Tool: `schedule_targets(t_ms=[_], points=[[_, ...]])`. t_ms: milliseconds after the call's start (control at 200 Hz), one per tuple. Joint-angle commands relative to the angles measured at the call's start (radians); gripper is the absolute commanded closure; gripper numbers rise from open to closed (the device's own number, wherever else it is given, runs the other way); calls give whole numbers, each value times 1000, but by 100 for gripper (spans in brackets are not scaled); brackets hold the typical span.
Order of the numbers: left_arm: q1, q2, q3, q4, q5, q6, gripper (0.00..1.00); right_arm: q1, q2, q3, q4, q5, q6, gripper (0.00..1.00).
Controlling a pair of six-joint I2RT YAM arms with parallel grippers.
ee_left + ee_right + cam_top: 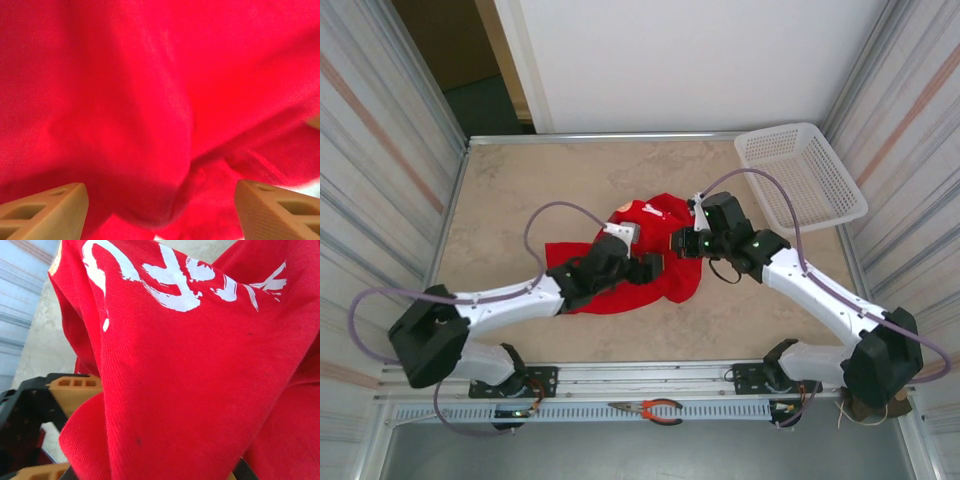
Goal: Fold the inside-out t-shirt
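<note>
My right gripper (676, 243) pinches the crumpled bright red cloth t-shirt (640, 250); my left gripper (160, 215) gapes wide.
Cloth bulges between my left tan fingers (45, 210), and a raised fold with white lettering covers my right fingertips. The shirt lies bunched mid-way across the beige stone-look table (520, 190). A white plastic mesh basket (800, 175) sits at the far right corner, and red-handled pliers (650, 410) lie on the near rail.

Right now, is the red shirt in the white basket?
No, the t-shirt lies crumpled on the table, away from the basket.
</note>
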Motion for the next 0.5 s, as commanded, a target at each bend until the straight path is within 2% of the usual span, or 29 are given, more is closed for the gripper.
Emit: schedule_targets(t_ms=[0, 80, 175, 215, 316, 441, 496], points=[[3, 77, 81, 81, -64, -26, 23, 4, -46, 8, 1, -27, 41, 100], [11, 153, 141, 28, -90, -28, 23, 4, -71, 11, 4, -47, 59, 100], [42, 202, 167, -13, -104, -49, 29, -3, -109, 19, 0, -67, 77, 100], [67, 205, 162, -5, -82, -53, 36, -13, -124, 18, 2, -79, 88, 100], [132, 191, 158, 13, 3, -22, 65, -53, -152, 0, 33, -130, 125, 100], [215, 145, 174, 27, 210, 81, 100, -117, -147, -44, 111, -185, 179, 100], [249, 118, 180, 41, 337, 121, 100, -134, -127, -51, 129, -179, 188, 100]])
